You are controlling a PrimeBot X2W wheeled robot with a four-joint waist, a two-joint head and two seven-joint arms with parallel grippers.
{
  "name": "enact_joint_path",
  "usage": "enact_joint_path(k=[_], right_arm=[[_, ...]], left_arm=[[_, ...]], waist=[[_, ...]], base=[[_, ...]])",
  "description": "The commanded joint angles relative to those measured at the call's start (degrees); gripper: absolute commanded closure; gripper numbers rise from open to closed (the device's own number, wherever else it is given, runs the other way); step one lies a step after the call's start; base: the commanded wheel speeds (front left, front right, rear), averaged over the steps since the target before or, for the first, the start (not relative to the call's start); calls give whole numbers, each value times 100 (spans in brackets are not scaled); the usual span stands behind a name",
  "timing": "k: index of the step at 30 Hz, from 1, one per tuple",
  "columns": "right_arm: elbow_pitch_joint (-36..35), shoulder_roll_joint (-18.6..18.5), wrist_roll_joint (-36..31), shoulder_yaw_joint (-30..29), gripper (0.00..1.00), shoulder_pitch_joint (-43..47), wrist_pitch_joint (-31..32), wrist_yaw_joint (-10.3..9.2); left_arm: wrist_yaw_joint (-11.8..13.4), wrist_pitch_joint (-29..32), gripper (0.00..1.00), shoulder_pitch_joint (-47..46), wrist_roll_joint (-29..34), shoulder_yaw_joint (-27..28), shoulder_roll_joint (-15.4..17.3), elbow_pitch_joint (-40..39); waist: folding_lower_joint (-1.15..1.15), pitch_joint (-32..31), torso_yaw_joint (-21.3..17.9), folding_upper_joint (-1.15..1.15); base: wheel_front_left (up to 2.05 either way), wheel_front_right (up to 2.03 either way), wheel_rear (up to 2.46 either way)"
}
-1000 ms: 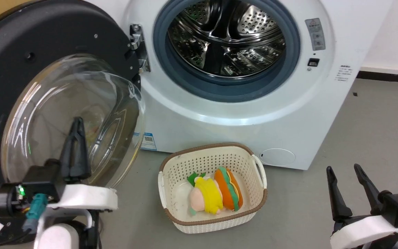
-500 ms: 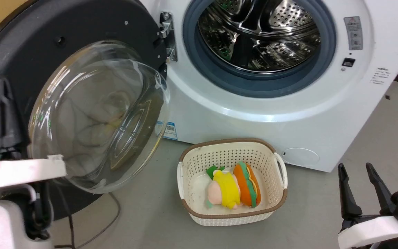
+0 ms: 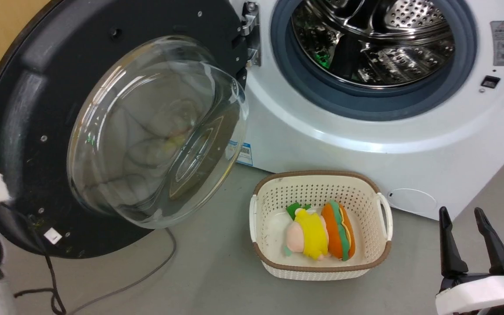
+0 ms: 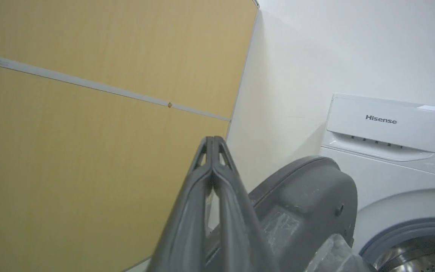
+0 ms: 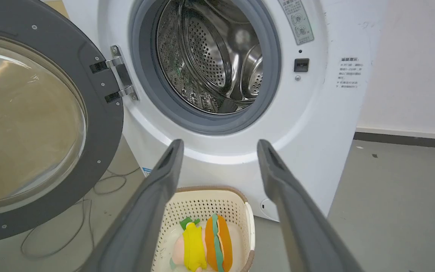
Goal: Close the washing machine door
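Room: grey floor, a white wall behind the machine, and a yellow wood panel to its left.
Washing machine: the white Hisense washing machine stands on the floor against the wall. Its steel drum is uncovered and ringed by the grey gasket.
Door: the washing machine door is swung wide open on the hinge at the opening's left side. Its bulging glass window faces the head camera, well apart from the opening.
Left gripper: the left gripper has its fingers pressed together with nothing between them. It rises just beside the door's grey outer rim; I cannot tell whether it touches.
Right gripper: the right gripper has its fingers spread wide and empty. It sits low over the floor's right side, well apart from the door.
Basket: the cream perforated basket sits on the floor just before the machine's front, with plush toys inside.
Cable: a dark cable lies on the floor under the door.
Done: no part of the closing swing is made. At most, the left arm looks placed to push at the rim.
Left: the door's whole arc back to the opening, then a press until the latch catches.
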Motion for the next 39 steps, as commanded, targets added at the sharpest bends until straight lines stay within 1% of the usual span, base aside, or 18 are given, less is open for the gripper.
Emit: enact_joint_path(k=[1,5,8,13,19,20,21,22,23,24,30,33,39], right_arm=[[30,17,83,-44,0,-16,-72,3],[94,18,118,-65,0,-27,-120,3],[134,19,151,-113,0,-42,-156,3],[196,20,199,-173,0,-60,-216,3],[272,21,235,-194,0,-110,-287,3],[272,21,235,-194,0,-110,-287,3],[278,21,242,-196,0,-120,-299,3],[283,22,249,-202,0,-130,-311,3],[291,22,271,-216,0,-148,-335,4],[291,22,271,-216,0,-148,-335,4],[322,23,338,-285,0,-160,-406,4],[341,24,374,-325,0,-167,-442,4],[369,25,464,-426,0,-176,-514,4]], left_arm=[[-53,59,100,-240,-262,153,128,188],[-62,460,100,-516,-801,304,318,775],[-12,794,100,-730,-1144,431,499,1233],[56,1587,100,-957,-1737,560,747,1967],[-71,2427,100,-1049,-2252,488,945,2541],[-71,2427,100,-1049,-2252,488,945,2541],[-92,2568,100,-1062,-2357,484,964,2614],[-113,2716,100,-1065,-2449,467,988,2680],[-150,3006,100,-1046,-2630,431,1028,2786],[-150,3006,100,-1046,-2630,431,1028,2786],[-232,3845,100,-847,-3235,278,1072,2794],[-254,4210,100,-585,-3497,53,1108,2488],[-293,4799,100,-77,-4273,-245,1106,1777]], waist=[[-1,55,82,0],[-1,109,185,0],[-1,146,246,0],[-1,233,313,0],[-1,347,384,0],[-1,347,384,0],[-1,365,396,0],[-1,385,409,0],[-1,421,433,0],[-1,421,433,0],[-1,517,519,0],[-1,549,567,0],[-1,578,726,0]], base=[[0,0,0],[0,0,0],[0,0,0],[0,0,0],[0,0,0],[0,0,0],[0,0,0],[0,0,0],[0,0,0],[0,0,0],[0,0,0],[0,0,0],[0,0,0]])
